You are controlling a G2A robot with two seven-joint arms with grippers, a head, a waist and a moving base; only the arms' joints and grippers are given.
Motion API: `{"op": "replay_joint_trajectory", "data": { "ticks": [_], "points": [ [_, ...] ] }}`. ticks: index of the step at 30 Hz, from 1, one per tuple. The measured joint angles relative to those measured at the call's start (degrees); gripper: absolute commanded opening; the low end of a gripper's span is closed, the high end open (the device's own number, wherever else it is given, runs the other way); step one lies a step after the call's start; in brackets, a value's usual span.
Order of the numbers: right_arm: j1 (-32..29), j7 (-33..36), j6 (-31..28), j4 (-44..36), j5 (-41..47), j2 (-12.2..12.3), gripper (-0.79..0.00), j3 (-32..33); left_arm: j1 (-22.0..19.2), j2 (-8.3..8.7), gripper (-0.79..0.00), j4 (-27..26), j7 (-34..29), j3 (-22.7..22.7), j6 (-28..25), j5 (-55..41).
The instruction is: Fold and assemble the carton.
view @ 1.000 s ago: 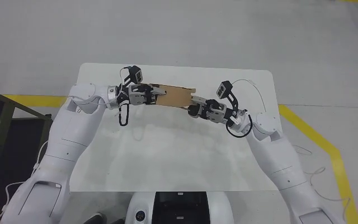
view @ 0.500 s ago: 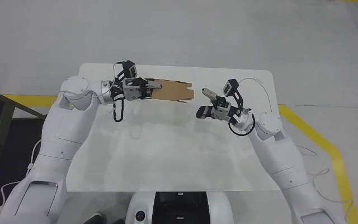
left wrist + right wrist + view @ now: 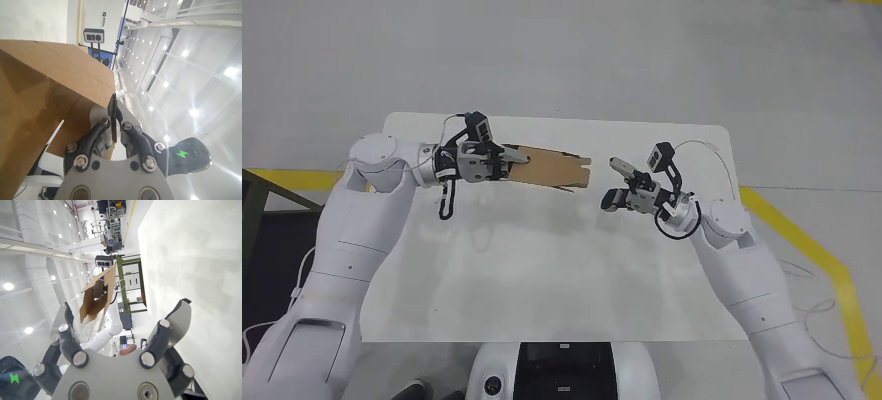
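Observation:
The brown cardboard carton [image 3: 550, 168] is held in the air over the far part of the white table [image 3: 542, 270], partly opened out. My left gripper [image 3: 508, 160] is shut on the carton's left edge; in the left wrist view its fingers [image 3: 113, 121] pinch a cardboard wall of the carton [image 3: 47, 91]. My right gripper [image 3: 614, 182] stands open a short way to the right of the carton, apart from it, with nothing between its fingers. From the right wrist view the carton [image 3: 96, 296] hangs ahead of the open right gripper [image 3: 126, 311], flaps spread.
The table's far edge [image 3: 562, 120] lies just behind the carton. A dark green frame [image 3: 262, 200] stands off the table's left side. A yellow floor line [image 3: 812, 240] runs to the right.
My right gripper let go of the carton's right end, opened and drew back to the right. The left arm kept the carton and shifted it slightly left and up.

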Motion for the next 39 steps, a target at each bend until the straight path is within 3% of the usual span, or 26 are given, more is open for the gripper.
{"op": "replay_joint_trajectory", "data": {
  "ticks": [2, 4, 7, 14, 23, 26, 30, 39],
  "points": [
    [0.5, 0.6, 0.1, 0.5, 0.1, -0.3, -0.231, -1.0, -0.1, -0.02, -0.785, -0.1, -0.5, 0.4, 0.3, -0.2],
    [0.9, 0.9, 0.1, 1.0, 0.2, -0.5, -0.376, -1.9, -0.2, -0.05, -0.785, -0.2, -0.7, 0.6, 0.3, -0.4],
    [1.6, 1.0, 0.0, 2.0, 0.4, -0.8, -0.468, -2.9, -0.3, -0.1, -0.785, -0.2, -0.9, 1.0, 0.3, -0.9],
    [2.3, 1.5, -0.1, 3.1, 0.7, -1.3, -0.406, -4.2, -0.4, -0.06, -0.785, -0.2, -0.6, 1.3, 0.0, -1.1],
    [2.3, 1.9, -0.1, 2.7, 0.7, -1.4, -0.474, -4.7, -0.3, -0.1, -0.785, -0.5, 0.2, 2.2, -0.5, -0.3],
    [2.3, 2.5, 0.2, 2.4, 0.9, -1.6, -0.545, -5.1, -0.4, -0.15, -0.785, -0.5, 0.7, 2.6, -0.7, -0.2],
    [2.2, 2.9, 0.3, 2.0, 1.3, -1.7, -0.77, -5.4, -0.6, -0.26, -0.785, -0.2, 1.4, 3.0, -1.2, -0.1],
    [1.7, 3.9, 0.8, 0.8, 2.1, -1.6, -0.785, -5.2, -1.7, -0.71, -0.785, 1.6, 4.2, 4.0, -3.4, 0.0]
  ]
}}
